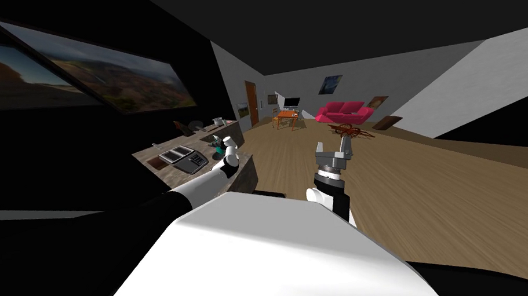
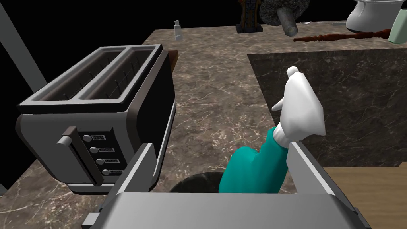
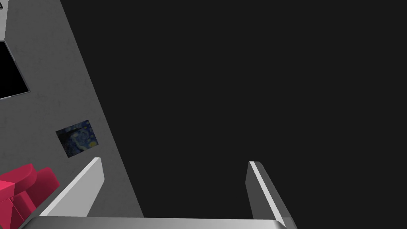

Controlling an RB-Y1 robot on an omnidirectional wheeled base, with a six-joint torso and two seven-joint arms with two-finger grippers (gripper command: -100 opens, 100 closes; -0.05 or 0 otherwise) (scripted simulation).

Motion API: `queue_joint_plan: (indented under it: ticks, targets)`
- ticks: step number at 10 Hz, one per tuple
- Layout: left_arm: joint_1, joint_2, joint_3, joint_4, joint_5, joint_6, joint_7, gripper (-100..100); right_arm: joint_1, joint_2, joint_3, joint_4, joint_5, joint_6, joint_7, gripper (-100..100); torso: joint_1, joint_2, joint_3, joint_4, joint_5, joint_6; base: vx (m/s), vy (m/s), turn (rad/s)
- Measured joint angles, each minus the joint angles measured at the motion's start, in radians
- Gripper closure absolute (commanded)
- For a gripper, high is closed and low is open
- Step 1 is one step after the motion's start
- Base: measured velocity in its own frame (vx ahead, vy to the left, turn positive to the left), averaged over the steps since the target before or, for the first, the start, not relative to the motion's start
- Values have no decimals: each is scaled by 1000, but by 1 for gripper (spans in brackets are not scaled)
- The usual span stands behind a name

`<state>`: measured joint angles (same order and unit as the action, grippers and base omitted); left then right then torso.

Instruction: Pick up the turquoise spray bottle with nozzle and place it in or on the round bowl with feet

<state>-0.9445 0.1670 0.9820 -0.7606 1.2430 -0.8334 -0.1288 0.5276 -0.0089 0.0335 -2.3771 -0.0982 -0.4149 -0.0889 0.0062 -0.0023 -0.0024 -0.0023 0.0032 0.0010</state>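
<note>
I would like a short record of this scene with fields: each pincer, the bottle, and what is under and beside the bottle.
left pincer: open, around the spray bottle
right pincer: open, empty, away from the counter
spray bottle: turquoise body, white nozzle, tilted, near one finger, apart from the other
under the bottle: dark round rim, mostly hidden; I cannot tell if it is the bowl
beside the bottle: toaster, standing on the marbled counter
</note>
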Motion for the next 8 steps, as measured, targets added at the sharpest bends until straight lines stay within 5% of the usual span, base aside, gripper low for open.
queue_joint_plan:
  ticks: [2,3,8]
  targets:
    - [-35,20,1,24,2,-15,-18,-100,0,0,0,0,0,0,0,0,0,-1,0,0,0,0,-36,3,-9]
    - [-37,21,1,25,3,-17,-20,0,0,0,0,0,0,0,0,0,0,-2,-1,-1,0,0,0,0,0]
    - [-37,21,1,25,3,-17,-20,0,0,0,0,0,0,0,0,0,0,-5,-3,-1,0,0,0,0,0]
